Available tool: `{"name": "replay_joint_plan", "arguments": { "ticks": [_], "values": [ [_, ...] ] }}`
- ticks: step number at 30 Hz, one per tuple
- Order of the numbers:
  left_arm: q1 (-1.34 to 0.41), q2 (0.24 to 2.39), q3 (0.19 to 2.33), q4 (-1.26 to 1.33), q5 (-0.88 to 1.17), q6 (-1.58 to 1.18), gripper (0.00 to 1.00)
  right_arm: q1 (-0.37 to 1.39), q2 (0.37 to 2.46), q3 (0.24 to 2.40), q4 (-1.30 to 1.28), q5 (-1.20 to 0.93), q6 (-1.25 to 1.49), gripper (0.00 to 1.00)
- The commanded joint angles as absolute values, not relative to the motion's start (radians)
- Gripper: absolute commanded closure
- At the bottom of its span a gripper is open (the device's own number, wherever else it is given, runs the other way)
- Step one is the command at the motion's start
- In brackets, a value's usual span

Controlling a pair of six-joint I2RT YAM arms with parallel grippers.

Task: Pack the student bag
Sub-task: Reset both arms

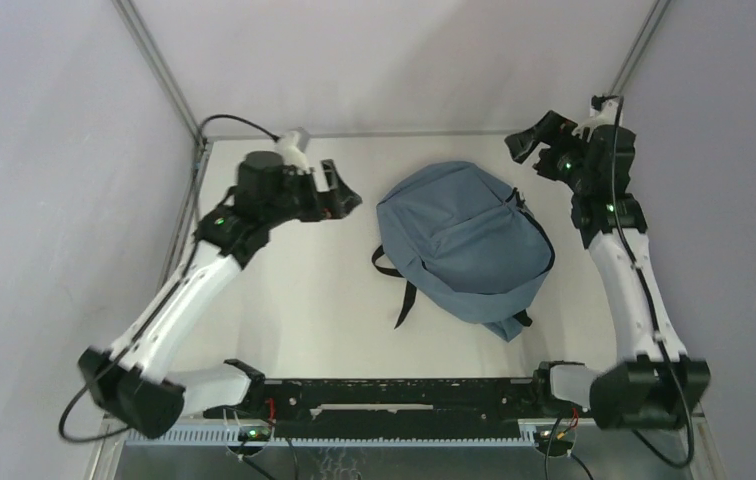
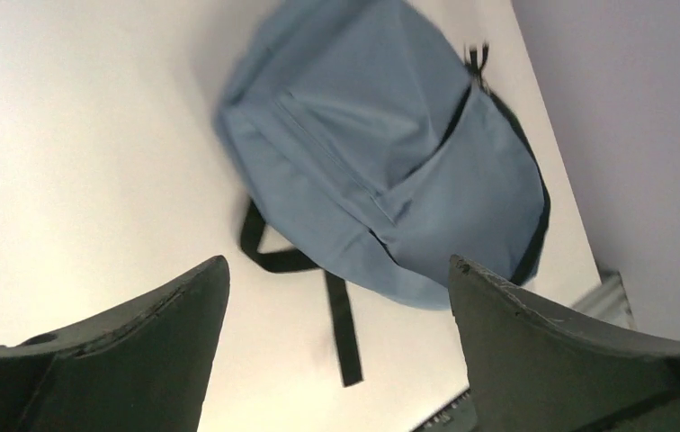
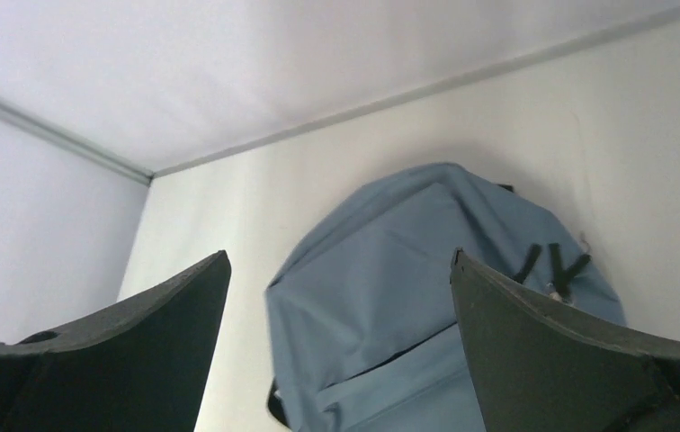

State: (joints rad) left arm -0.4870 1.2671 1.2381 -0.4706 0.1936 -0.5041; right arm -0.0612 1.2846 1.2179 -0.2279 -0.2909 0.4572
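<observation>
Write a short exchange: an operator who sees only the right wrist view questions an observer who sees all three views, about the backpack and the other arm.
Operator: My view cuts off the near end of the bag. What is down there?
Observer: A black strap trails out from under the left side of the student bag and lies on the table.
Operator: Where is the left arm?
Observer: The left arm hovers to the left of the bag without touching it. Its jaws are open and point toward the bag.
</observation>
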Motion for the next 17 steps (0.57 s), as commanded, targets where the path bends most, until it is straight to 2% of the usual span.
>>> {"name": "replay_joint_plan", "arguments": {
  "ticks": [1, 3, 8, 13, 17],
  "values": [
    [-0.458, 1.041, 1.209, -0.541, 0.031, -0.336, 0.06, 0.076, 1.112, 1.185, -0.357, -0.154, 0.378, 0.00],
    [-0.458, 0.938, 1.157, -0.543, -0.079, -0.295, 0.01, 0.165, 1.046, 1.109, -0.379, -0.063, 0.343, 0.00],
    [-0.457, 0.742, 1.011, -0.549, -0.332, -0.294, 0.00, 0.228, 0.914, 0.915, -0.417, 0.111, 0.387, 0.00],
    [-0.457, 0.685, 0.938, -0.613, -0.419, -0.354, 0.00, 0.223, 0.803, 0.809, -0.375, 0.186, 0.437, 0.00],
    [-0.457, 0.705, 0.932, -0.634, -0.414, -0.385, 0.00, 0.219, 0.800, 0.809, -0.314, 0.184, 0.438, 0.00]
  ]
}}
